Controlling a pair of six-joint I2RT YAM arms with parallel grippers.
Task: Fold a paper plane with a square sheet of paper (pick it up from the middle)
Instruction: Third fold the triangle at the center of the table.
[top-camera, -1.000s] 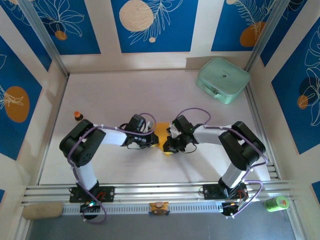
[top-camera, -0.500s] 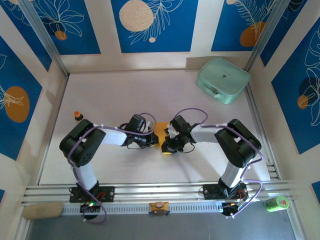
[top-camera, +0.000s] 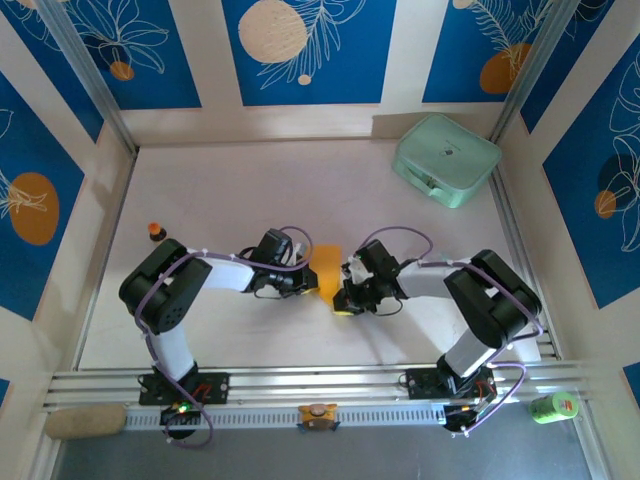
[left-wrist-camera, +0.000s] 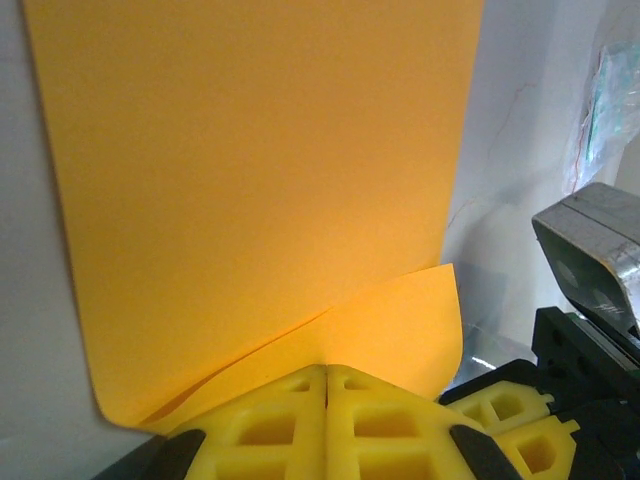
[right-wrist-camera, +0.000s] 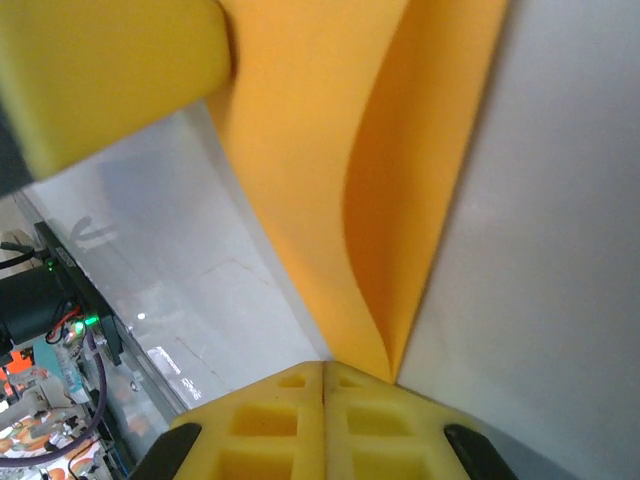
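Note:
The square sheet of paper (top-camera: 328, 262), orange-yellow, lies partly folded at the table's middle between both grippers. In the left wrist view the paper (left-wrist-camera: 260, 180) spreads ahead, and a raised flap runs into the tips of my left gripper (left-wrist-camera: 327, 368), which is shut on its edge. My left gripper (top-camera: 311, 284) sits at the sheet's left side. My right gripper (top-camera: 344, 300) is at its near corner. In the right wrist view the paper (right-wrist-camera: 330, 150) curls into a loose fold. The fold's point meets my right gripper (right-wrist-camera: 325, 365), shut, just right of the seam.
A mint-green case (top-camera: 446, 159) sits at the back right. A small orange-capped bottle (top-camera: 156, 232) stands at the left, near the left arm's elbow. Metal rails (top-camera: 320, 385) run along the near edge.
My right gripper has slid to the right and a little nearer, so more of the orange sheet shows. The left arm has stayed put.

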